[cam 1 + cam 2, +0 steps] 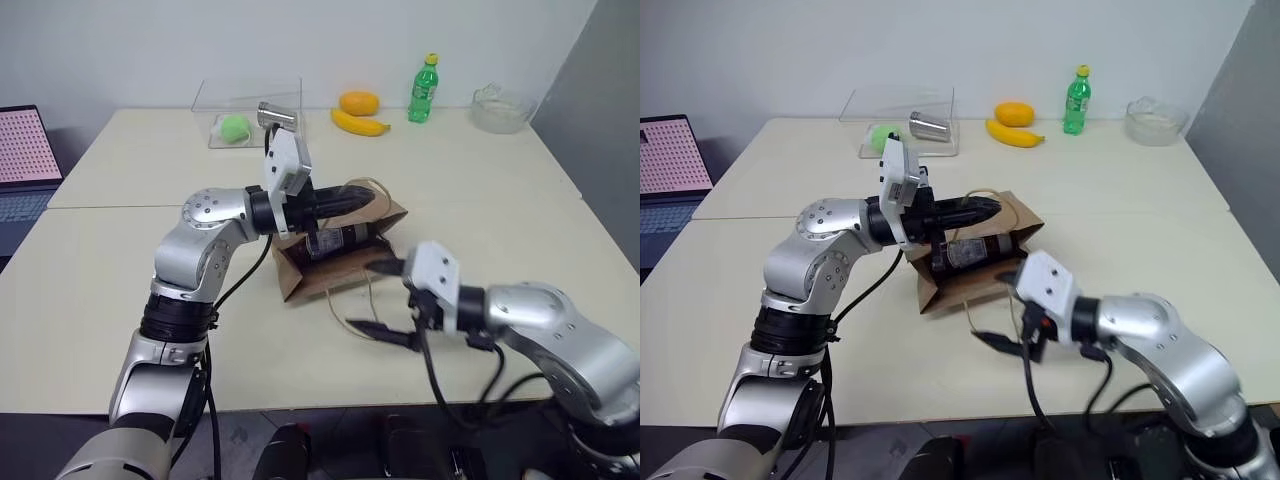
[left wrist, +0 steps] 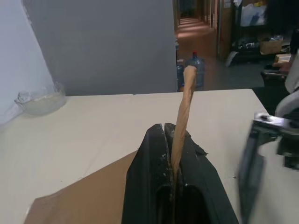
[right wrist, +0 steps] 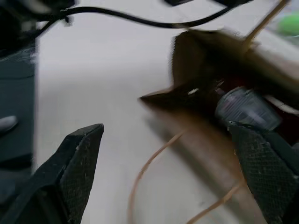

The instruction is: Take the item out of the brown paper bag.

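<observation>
The brown paper bag (image 1: 335, 272) stands mid-table, its mouth open upward. Inside it lies the item, a dark reddish-brown bottle (image 1: 340, 240); its pale label (image 3: 243, 107) shows at the mouth in the right wrist view. Above the bag, my left gripper (image 1: 383, 201) is level and shut on one tan loop handle (image 2: 184, 102), which rises from between its fingers. The other handle (image 1: 352, 318) lies slack on the table. My right gripper (image 1: 386, 300) hovers open just in front of the bag, holding nothing.
Along the far edge stand a clear plastic box (image 1: 250, 105) with a green ball (image 1: 235, 127) and a metal can (image 1: 278, 115), an orange (image 1: 359, 102), a banana (image 1: 360, 124), a green bottle (image 1: 424, 88) and a glass bowl (image 1: 500, 108). A laptop (image 1: 25, 160) sits far left.
</observation>
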Controlling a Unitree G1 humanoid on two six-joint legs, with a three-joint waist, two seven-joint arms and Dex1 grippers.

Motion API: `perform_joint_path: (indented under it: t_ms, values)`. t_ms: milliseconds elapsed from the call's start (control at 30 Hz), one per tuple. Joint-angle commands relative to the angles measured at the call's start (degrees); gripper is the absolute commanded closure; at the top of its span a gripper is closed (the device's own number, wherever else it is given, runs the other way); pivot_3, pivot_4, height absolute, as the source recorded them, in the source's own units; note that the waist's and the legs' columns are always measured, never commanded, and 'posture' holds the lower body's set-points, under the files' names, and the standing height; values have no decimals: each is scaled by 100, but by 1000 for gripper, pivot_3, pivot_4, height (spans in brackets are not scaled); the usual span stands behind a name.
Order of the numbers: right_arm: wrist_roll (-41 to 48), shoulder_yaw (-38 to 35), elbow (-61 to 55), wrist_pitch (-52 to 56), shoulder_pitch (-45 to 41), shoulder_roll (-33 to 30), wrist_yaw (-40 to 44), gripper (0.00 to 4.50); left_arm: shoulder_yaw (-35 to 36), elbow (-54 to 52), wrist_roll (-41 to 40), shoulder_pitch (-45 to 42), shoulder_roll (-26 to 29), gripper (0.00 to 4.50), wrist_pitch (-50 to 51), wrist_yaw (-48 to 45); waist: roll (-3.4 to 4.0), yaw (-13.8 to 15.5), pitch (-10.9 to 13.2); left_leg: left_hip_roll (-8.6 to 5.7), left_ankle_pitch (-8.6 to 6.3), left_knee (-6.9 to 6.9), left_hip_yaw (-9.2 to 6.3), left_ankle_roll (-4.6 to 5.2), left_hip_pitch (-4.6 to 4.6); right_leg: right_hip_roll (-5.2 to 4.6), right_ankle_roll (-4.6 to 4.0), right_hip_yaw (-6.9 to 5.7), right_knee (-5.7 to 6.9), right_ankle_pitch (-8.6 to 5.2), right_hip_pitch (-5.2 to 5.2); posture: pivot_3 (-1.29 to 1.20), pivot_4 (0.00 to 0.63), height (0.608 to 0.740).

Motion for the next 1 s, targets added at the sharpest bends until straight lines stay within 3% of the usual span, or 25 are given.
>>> perform_joint_path:
  t_ms: [33,367,667,1000]
  values:
    - [-521,427,664,-386,-362,249,-341,34,238,-43,-83,-187,77,4500,-38,75,0,-1,0,0,0,-1,0,0,-1,-1,0,0,-1,0,0,0,150,740]
    - [-1837,1008,3000,-1416,-1410,1256,-1112,34,331,14,-95,-257,132,4500,-45,116,0,-38,0,-1,0,-6,-1,-1,-6,-2,-7,0,1,4,-10,0,150,740]
    - [-3592,2280,4265,-2701,-2025,910,-742,34,385,285,-45,-439,46,4500,-194,195,1,-54,0,-2,0,-6,0,-1,-6,-2,-8,0,2,5,-13,0,150,740]
    - [-4545,2433,5005,-3394,-2370,1164,-686,34,410,509,-10,-564,59,4500,-374,263,1,-72,0,-1,0,-6,-1,-2,-6,-1,-9,0,4,6,-14,0,150,740]
